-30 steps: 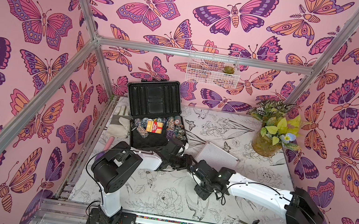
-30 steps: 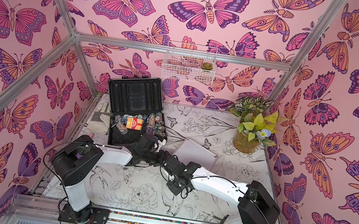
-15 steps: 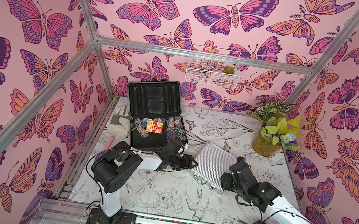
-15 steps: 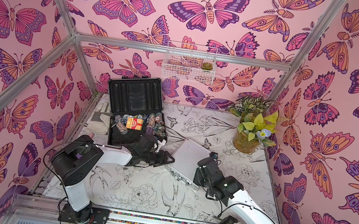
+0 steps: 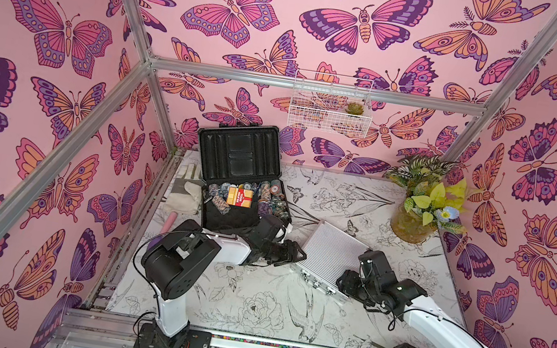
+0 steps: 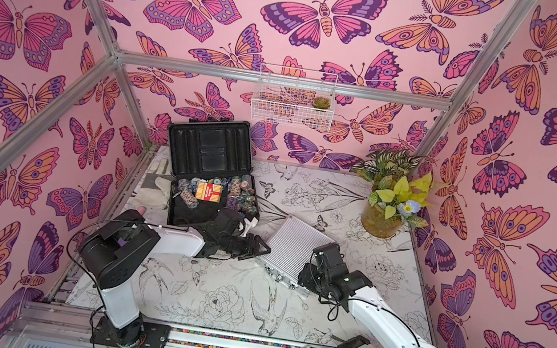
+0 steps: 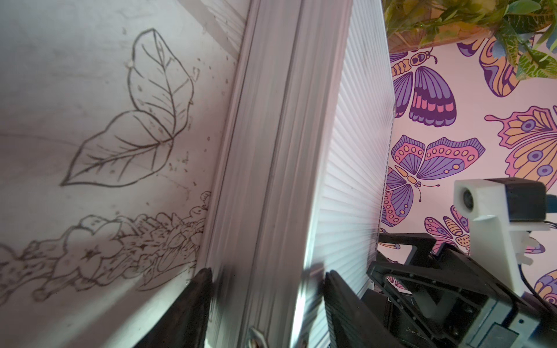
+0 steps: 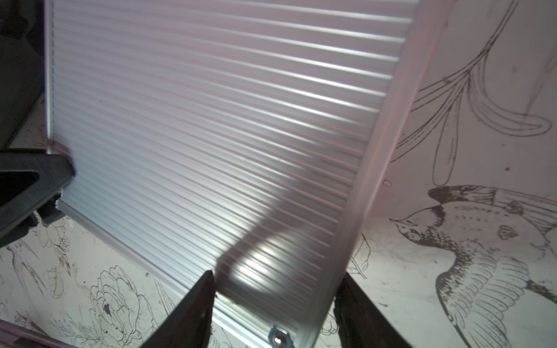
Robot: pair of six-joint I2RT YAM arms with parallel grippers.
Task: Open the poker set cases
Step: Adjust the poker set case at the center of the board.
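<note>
The larger dark poker set case [image 5: 242, 153] [image 6: 212, 148] stands at the back left with its lid up, showing chips and a red card box. Mid-table lies the silver ribbed case [image 5: 330, 256] [image 6: 295, 248], lid down, its chrome latches [image 5: 316, 284] on the near edge. My left gripper [image 5: 298, 255] [image 7: 266, 274] is at its left corner, part open around the case's side edge [image 7: 271, 150], one finger under it and one on the lid. My right gripper [image 5: 346, 284] [image 8: 275, 275] stands open over the near right corner of the case [image 8: 211, 120].
A potted plant [image 5: 415, 213] stands at the back right of the table. A white wire basket [image 5: 329, 110] hangs on the back wall. A pale glove [image 5: 186, 190] and a pink object [image 5: 167, 221] lie along the left edge, beside the dark case.
My right arm has swung from in front of the silver case out to its near right corner, uncovering the lid, and its jaws have opened. The left arm has stayed put.
</note>
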